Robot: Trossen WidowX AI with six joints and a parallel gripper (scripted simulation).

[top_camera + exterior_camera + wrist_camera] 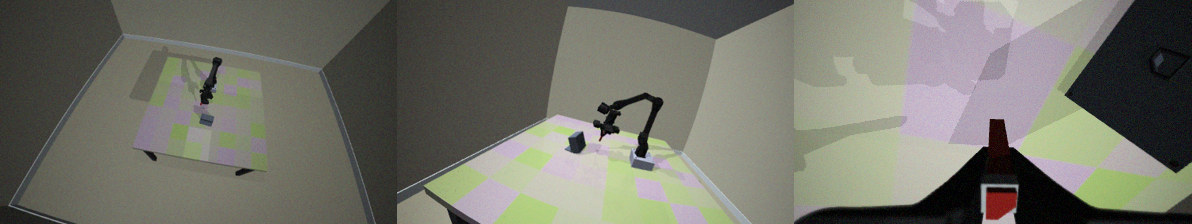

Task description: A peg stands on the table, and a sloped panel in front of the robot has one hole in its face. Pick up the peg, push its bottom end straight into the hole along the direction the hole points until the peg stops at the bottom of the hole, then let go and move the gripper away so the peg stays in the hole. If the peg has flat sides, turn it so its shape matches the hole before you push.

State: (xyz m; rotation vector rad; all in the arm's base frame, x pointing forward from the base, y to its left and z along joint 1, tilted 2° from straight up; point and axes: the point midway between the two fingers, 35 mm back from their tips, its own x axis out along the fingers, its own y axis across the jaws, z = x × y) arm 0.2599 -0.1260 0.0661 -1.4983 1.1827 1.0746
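Observation:
My gripper [603, 133] [997, 153] is shut on a red peg [201, 104] [601, 138] [998, 135]. The peg has flat sides, and its lower end sticks out below the fingertips, tilted, above the table. The dark grey sloped panel [206, 119] [577, 142] [1114, 85] stands on the table, apart from the peg. Its face fills the upper right of the wrist view, with one angular, many-sided hole [1168, 63] in it. The peg's tip is to the left of and below the hole in that view.
The checkered table [159, 131] [528, 175] carries the arm's pale base [641, 160], which stands on the far side of the gripper from the panel. Shadows of the arm and panel lie on the table. The panel's near corner juts toward the gripper in the wrist view.

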